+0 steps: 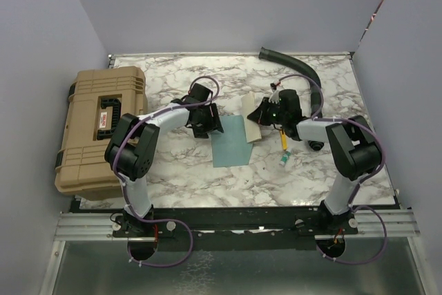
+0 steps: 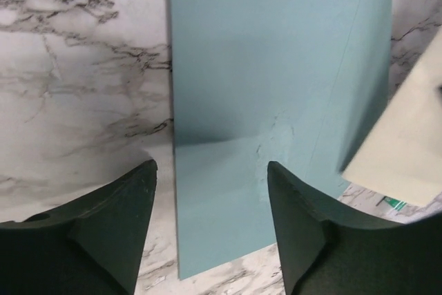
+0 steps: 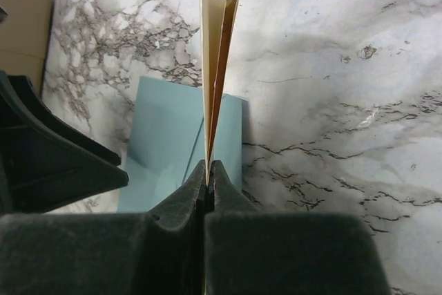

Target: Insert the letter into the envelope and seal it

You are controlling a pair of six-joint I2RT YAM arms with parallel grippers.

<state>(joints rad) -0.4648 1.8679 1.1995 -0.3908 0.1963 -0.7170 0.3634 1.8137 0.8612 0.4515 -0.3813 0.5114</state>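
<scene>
The letter (image 3: 215, 46), tan and folded, sits pinched in right fingers (image 3: 183, 205); left fingers (image 2: 110, 226) spread wide.

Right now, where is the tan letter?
In the top view the letter sits just right of the middle, pinched in the right claw. It hangs over the right edge of the teal envelope.
</scene>
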